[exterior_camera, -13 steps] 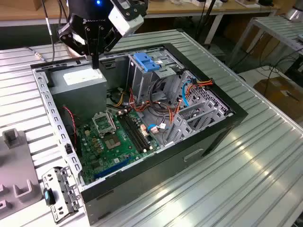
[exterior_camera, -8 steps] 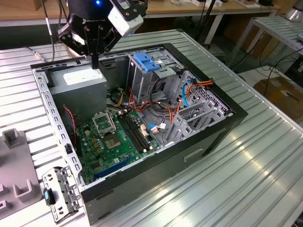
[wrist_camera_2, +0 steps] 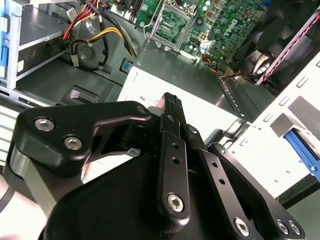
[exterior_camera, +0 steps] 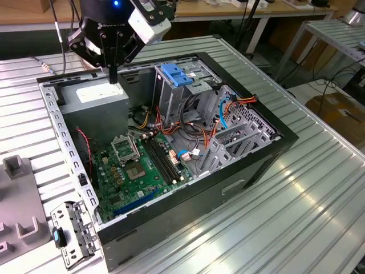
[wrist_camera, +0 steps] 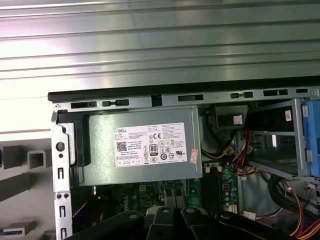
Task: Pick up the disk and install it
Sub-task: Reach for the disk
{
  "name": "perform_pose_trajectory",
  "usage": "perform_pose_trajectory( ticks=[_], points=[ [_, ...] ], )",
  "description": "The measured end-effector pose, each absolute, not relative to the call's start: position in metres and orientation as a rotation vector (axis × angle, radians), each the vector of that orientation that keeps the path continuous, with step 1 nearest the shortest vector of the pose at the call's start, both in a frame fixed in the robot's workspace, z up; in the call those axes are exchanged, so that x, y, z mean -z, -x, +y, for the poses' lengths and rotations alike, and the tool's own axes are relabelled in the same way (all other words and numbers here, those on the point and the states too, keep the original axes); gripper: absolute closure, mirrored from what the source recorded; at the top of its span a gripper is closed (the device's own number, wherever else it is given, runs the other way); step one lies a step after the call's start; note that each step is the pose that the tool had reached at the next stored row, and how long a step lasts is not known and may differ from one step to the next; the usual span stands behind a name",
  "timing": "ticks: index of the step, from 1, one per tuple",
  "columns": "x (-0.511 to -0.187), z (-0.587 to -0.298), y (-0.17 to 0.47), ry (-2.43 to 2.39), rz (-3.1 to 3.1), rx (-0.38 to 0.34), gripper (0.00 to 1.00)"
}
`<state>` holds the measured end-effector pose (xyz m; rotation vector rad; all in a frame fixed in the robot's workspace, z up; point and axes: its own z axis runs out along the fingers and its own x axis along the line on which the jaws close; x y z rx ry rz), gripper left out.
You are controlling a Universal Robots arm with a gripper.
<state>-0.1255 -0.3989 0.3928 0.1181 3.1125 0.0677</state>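
Closest in the second wrist view, the gripper [wrist_camera_2: 172, 102] has its two black fingers [wrist_camera_2: 173, 150] pressed together with nothing between them. The tips hang just over the white-labelled power supply [wrist_camera_2: 145, 90]. Beyond that lies the green motherboard [wrist_camera_2: 210, 25]. Past the pale case wall [wrist_camera_2: 270, 155] shows a blue railed piece, seemingly the disk [wrist_camera_2: 301, 147], though I cannot be sure.

In the first wrist view the power supply sits against the rim of the computer case [wrist_camera: 175, 95], with the ribbed metal table [wrist_camera: 150, 50] beyond. Grey holder blocks [wrist_camera: 35, 160] stand outside the wall. The drive cage [wrist_camera: 280, 150], with its blue latch [wrist_camera: 312, 135], is beside the power supply.

In the exterior view the gripper hangs at eleven o'clock of the open case, above the power supply. The cage rises at one o'clock from the motherboard. A perforated metal bracket [exterior_camera: 74, 234] lies at the case's seven o'clock corner.
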Motion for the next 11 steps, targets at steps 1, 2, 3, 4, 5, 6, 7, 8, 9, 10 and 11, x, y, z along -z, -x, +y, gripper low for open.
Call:
perform_pose_trajectory(
  ticks=[1,2,3,4,5,6,7,8,9,10,11],
  points=[
    [-0.3927,-0.3989,0.1257,-0.118,3.113,-0.068,0.89],
    [-0.3927,-0.3989,0.1258,-0.118,3.113,-0.068,0.89],
    [-0.3927,-0.3989,0.1260,-0.118,3.113,-0.068,0.89],
    [-0.3927,-0.3989,0.1261,-0.118,3.113,-0.068,0.89],
    [-0.3927,-0.3989,0.1263,-0.118,3.113,-0.068,0.89],
    [-0.3927,-0.3989,0.1267,-0.118,3.113,-0.068,0.89],
    [-0.3927,-0.3989,0.1270,-0.118,3.113,-0.068,0.89],
    [-0.3927,-0.3989,0.1273,-0.118,3.113,-0.068,0.89],
    [-0.3927,-0.3989,0.1275,-0.118,3.113,-0.068,0.89],
    [-0.3926,-0.3989,0.1279,-0.118,3.113,-0.068,0.89],
    [-0.3926,-0.3989,0.1281,-0.118,3.113,-0.068,0.89]
  ],
)
